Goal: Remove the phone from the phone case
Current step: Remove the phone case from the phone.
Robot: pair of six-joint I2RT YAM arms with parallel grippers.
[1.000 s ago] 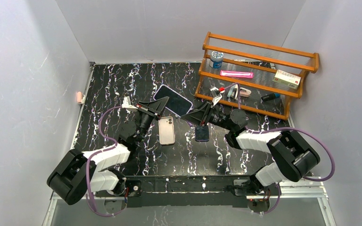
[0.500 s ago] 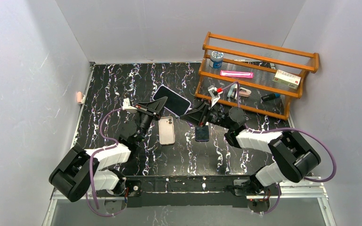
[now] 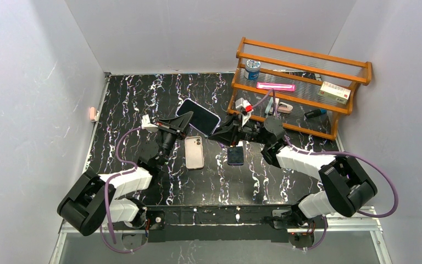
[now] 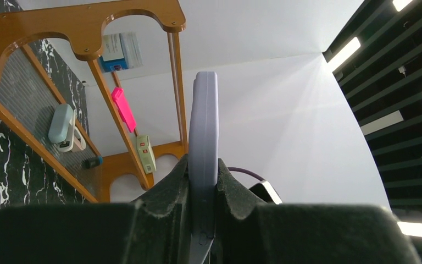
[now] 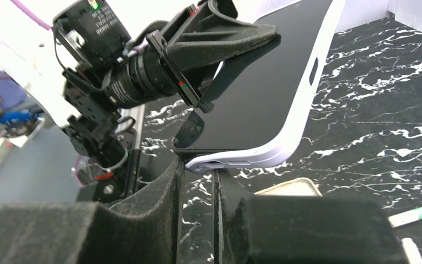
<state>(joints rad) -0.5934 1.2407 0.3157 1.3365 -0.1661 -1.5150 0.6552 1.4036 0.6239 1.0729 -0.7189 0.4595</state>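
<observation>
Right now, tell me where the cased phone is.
Top view, centre: the cased phone is clamped in the left claw, left of the wooden rack.

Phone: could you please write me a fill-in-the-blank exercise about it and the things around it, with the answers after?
1. The left gripper is shut on the phone, which sits inside its ___.
2. The phone is held ___ the table, not lying on it.
3. The rack stands at the table's far ___ side.
Missing words: case; above; right.
</observation>
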